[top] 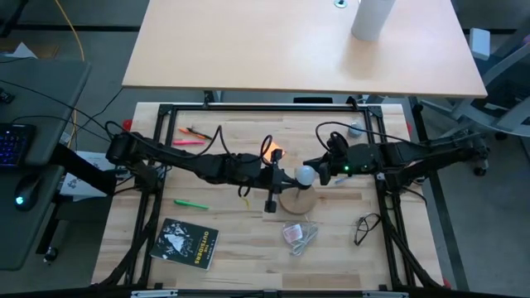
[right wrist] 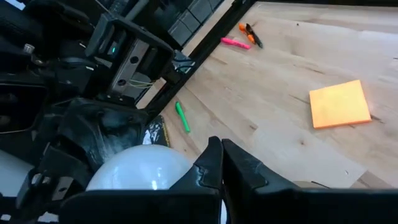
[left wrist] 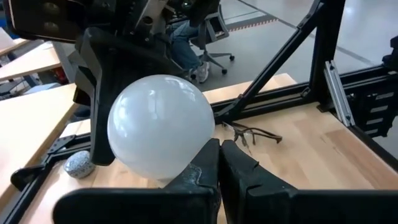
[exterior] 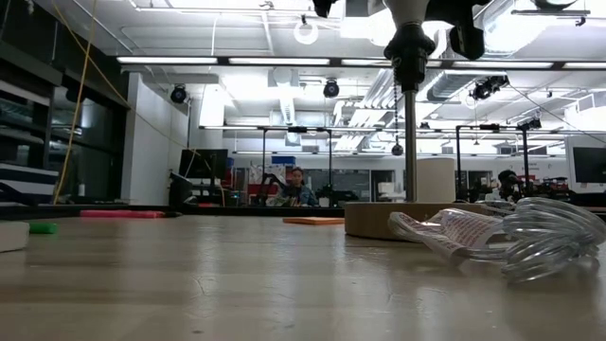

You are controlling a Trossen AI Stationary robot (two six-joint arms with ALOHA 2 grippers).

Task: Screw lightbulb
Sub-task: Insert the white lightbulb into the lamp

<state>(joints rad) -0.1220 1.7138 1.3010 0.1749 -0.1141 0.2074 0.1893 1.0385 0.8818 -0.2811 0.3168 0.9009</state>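
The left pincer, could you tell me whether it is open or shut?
Shut: the left pincer shows its two dark fingers pressed together, beside the white lightbulb.

You have a plain white frosted lightbulb over pale striped wood on the worktop. The square note is orange; markers are pink, orange and green. The booklet is black with yellow print.
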